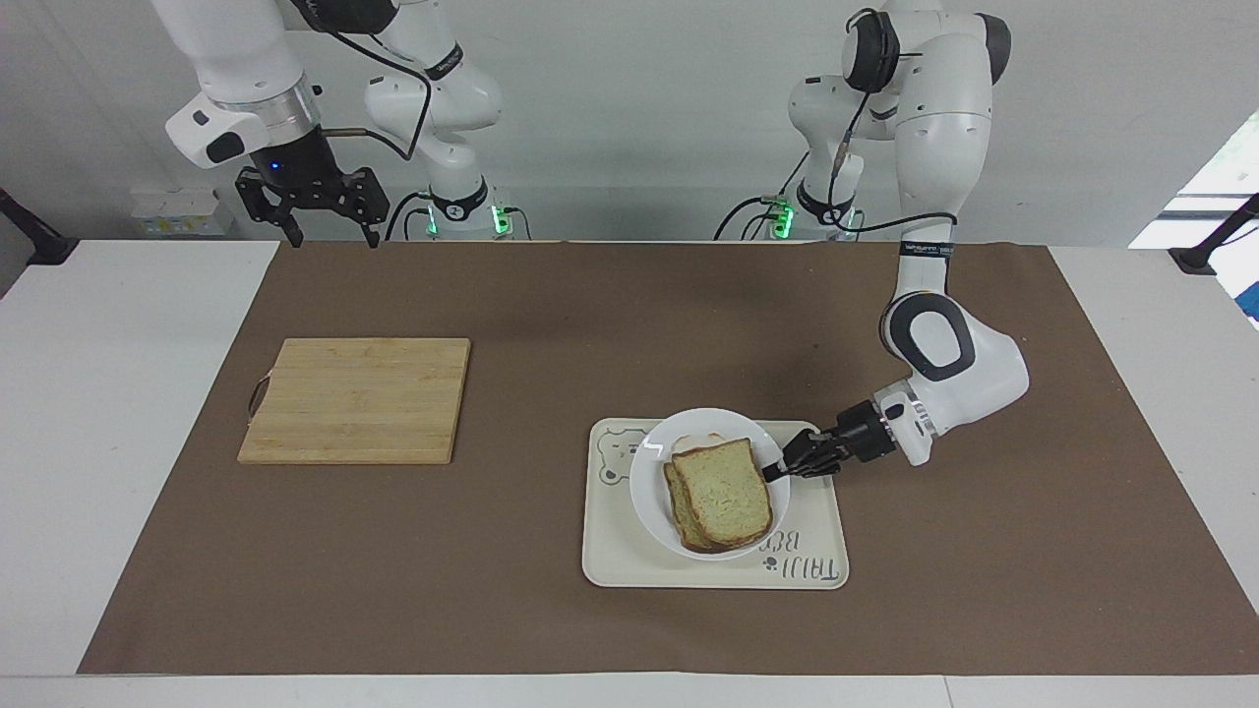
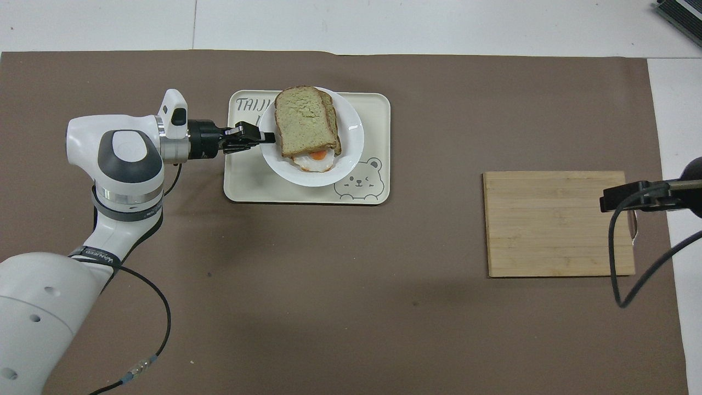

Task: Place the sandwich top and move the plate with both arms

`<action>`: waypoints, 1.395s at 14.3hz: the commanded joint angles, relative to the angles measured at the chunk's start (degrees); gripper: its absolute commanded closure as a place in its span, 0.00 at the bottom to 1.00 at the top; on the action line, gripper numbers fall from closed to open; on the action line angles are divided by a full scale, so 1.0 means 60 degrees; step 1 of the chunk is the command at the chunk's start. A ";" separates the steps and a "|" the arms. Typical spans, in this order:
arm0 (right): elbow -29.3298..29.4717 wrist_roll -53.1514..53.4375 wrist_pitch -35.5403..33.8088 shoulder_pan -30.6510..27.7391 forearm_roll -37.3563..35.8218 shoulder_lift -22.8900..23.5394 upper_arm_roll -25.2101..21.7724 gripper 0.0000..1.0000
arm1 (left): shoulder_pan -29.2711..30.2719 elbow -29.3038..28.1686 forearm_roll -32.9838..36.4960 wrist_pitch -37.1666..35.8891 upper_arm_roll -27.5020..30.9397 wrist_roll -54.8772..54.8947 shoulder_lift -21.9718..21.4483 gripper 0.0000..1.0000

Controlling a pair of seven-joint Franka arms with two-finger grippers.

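The tray [image 1: 807, 575] lies under the left gripper [image 1: 777, 470], which pinches the rim of the plate [image 1: 649, 492]. The plate hangs over the tray, with the sandwich top [image 1: 726, 494] stacked on it just off the fingertips. Carrying is under way; next, I judge, comes a level lowering onto the tray. The right gripper [image 1: 329, 236] waits, jaws spread, high above the cutting board [image 1: 354, 398].

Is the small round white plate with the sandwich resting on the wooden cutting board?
No, the small round white plate is over the cream rectangular bear tray, apart from the wooden cutting board.
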 commanded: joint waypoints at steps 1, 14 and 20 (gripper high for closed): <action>-0.0034 -0.0247 -0.0069 -0.0098 -0.0125 -0.0025 0.0048 0.00 | -0.0312 0.0157 0.0595 0.0194 0.0062 -0.0297 0.0035 1.00; -0.0049 -0.0218 -0.0040 -0.0127 -0.0169 -0.0025 0.0033 0.00 | -0.0459 -0.0151 0.4280 0.1016 0.0881 -0.0927 -0.1075 0.04; -0.0064 -0.0247 -0.0098 -0.0157 -0.0184 -0.0040 0.0019 0.00 | -0.0459 0.0476 0.8793 -0.1207 0.1907 -0.1788 -0.2980 0.00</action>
